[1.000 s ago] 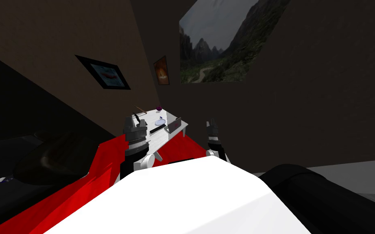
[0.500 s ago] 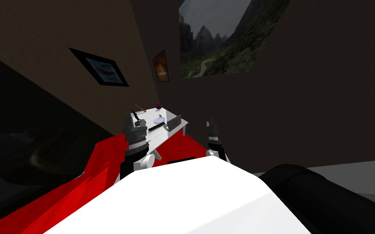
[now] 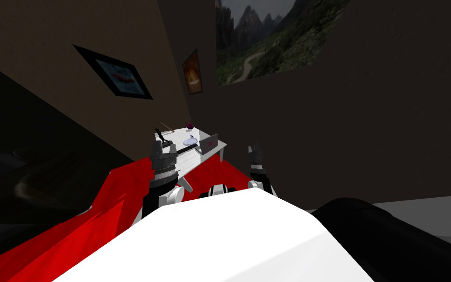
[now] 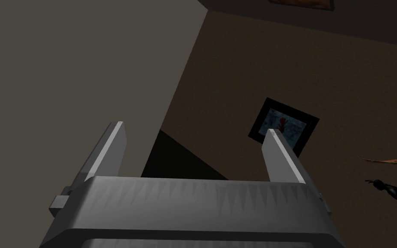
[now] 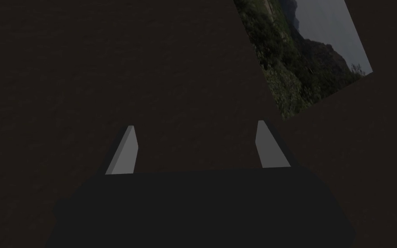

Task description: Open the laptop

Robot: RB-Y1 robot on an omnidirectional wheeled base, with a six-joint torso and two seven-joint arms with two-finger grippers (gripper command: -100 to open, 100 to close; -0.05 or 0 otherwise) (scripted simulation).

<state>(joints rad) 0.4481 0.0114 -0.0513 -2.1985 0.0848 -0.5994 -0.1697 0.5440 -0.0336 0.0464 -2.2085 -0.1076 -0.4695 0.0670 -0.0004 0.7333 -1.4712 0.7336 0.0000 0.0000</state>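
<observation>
A small grey laptop (image 3: 209, 143) stands on the near right corner of a white table (image 3: 218, 145), its lid raised and a reddish mark on the face I see. My left gripper (image 3: 164, 145) is held up in front of the table's left end, well short of the laptop. In the left wrist view the left gripper (image 4: 193, 137) is open with nothing between its fingers. My right gripper (image 3: 255, 148) hangs to the right of the table, away from it; the right wrist view shows the right gripper (image 5: 193, 144) open and empty.
On the table lie a pale plate (image 3: 190, 142), a dark bar (image 3: 186, 150), a purple object (image 3: 189, 125), a black figurine (image 3: 160, 133) and a thin stick (image 3: 166, 126). A red rug (image 3: 122, 196) spreads under it. Dark furniture (image 3: 33, 181) sits at the left.
The whole head view has shifted: the wall pictures have slid upward and the table sits a little higher, so I have moved. Both arms hold their pose.
</observation>
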